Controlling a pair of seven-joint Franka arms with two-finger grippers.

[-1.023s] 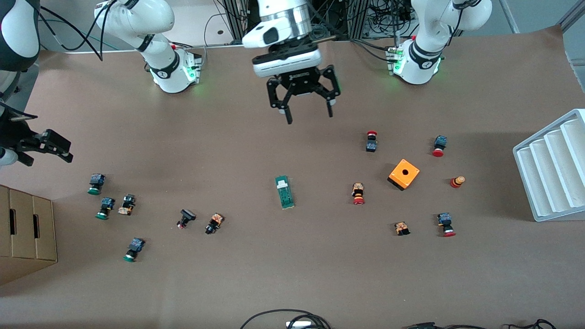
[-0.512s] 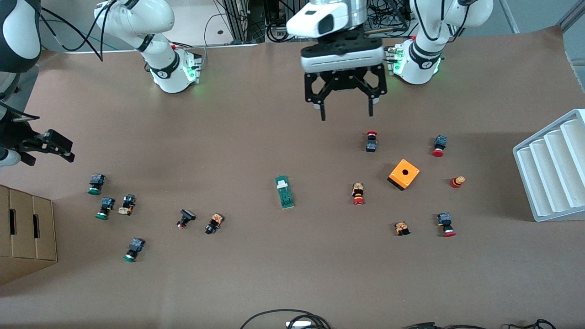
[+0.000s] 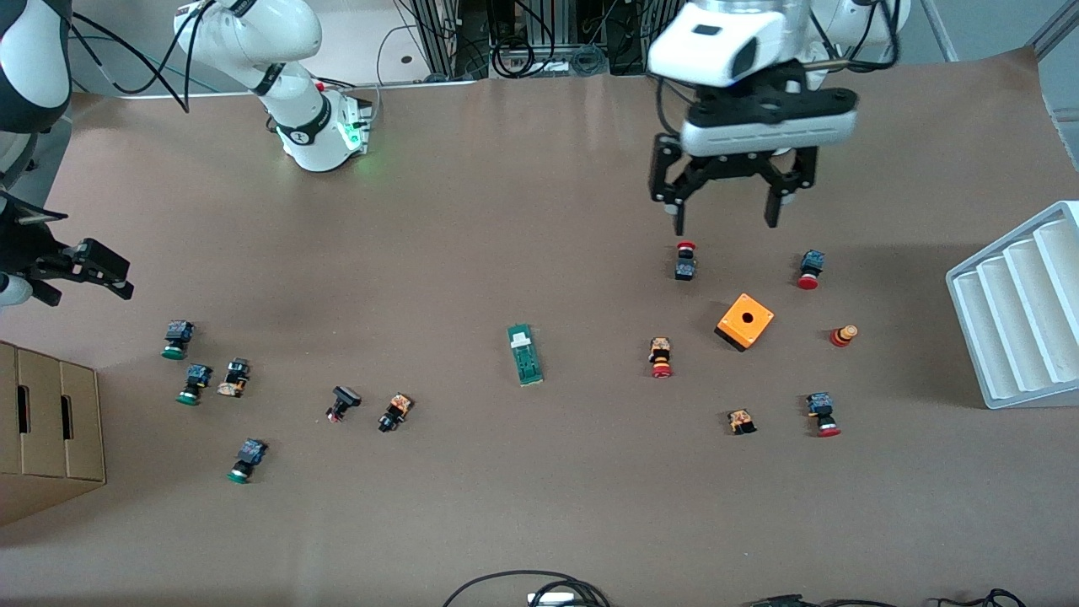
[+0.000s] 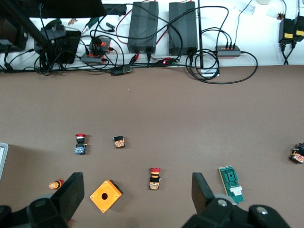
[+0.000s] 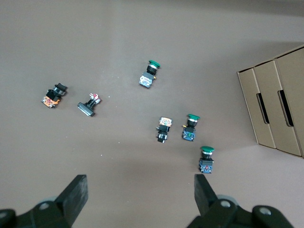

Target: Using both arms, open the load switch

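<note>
**A:** Where do you stand with the load switch (image 3: pixel 525 355)?

**B:** You have not touched it. It lies flat near the middle of the table (image 3: pixel 506 506), its white piece at the end toward the robot bases, well apart from the small parts on either side. Lying alone like that, you have room to bring a gripper in at each end.

**A:** And your grippers?

**B:** Your left gripper (image 3: pixel 727 217) hangs with fingers spread wide and nothing between them, over the bare table by a red-capped push button (image 3: pixel 685 260), toward the left arm's end, not over the switch. Your right gripper (image 3: pixel 80 271) waits over the right arm's end, above the green-capped buttons (image 5: pixel 189 128), fingers also spread and empty.

**A:** What surrounds you?

**B:** A matte brown sheet covers the table. An orange box (image 3: pixel 745 321) with a hole sits among the red buttons, a white ribbed tray (image 3: pixel 1016 312) at the left arm's end, a cardboard box (image 3: pixel 50 430) at the right arm's. Cables and power units (image 4: pixel 164 26) line the table's edge in the left wrist view.
</note>
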